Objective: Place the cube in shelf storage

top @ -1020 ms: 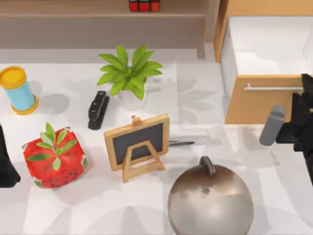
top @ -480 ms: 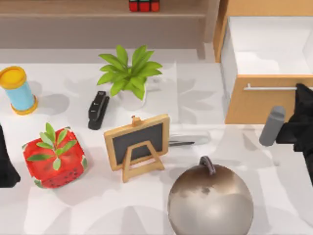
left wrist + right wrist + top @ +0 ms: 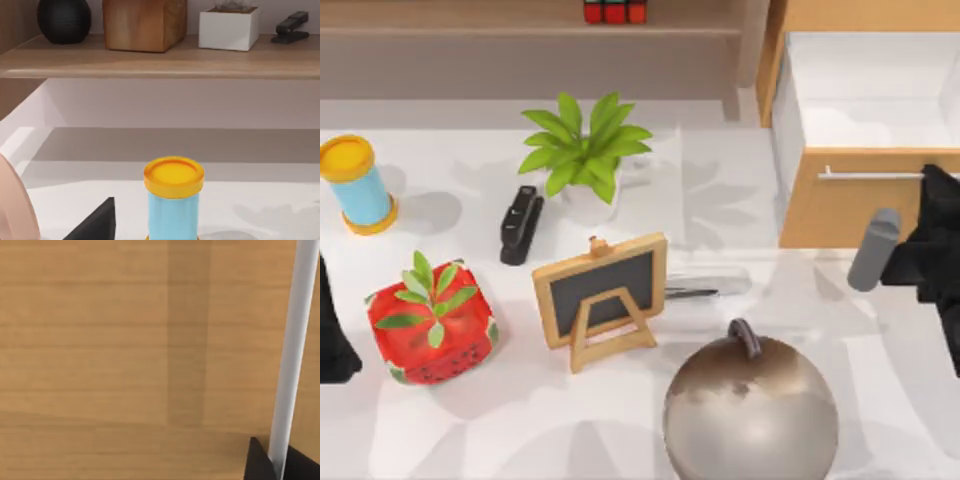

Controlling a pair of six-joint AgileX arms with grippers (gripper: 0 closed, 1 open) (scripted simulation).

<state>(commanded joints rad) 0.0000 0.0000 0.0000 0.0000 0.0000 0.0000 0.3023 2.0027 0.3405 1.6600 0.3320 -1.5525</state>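
You see the small multicoloured Rubik's cube [image 3: 614, 11] on the long light-wood shelf [image 3: 470, 30] at 12 o'clock; the right gripper [image 3: 272, 462] sits narrow at the wooden drawer's thin silver handle [image 3: 290, 355].

Right arm [image 3: 935, 250] right-edge; left arm [image 3: 332, 330] left-edge.

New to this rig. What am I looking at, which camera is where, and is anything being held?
Two AgileX arms at a white table, rendered. The overhead picture looks down at an angle: the small Rubik's cube sits on the long light-wood shelf at the back. The right gripper is on the wooden drawer cabinet's thin silver handle; its wrist camera sees that handle close up. The left arm is parked at the left edge; its wrist camera faces the blue canister with yellow lid. I see only the drawer handle held.
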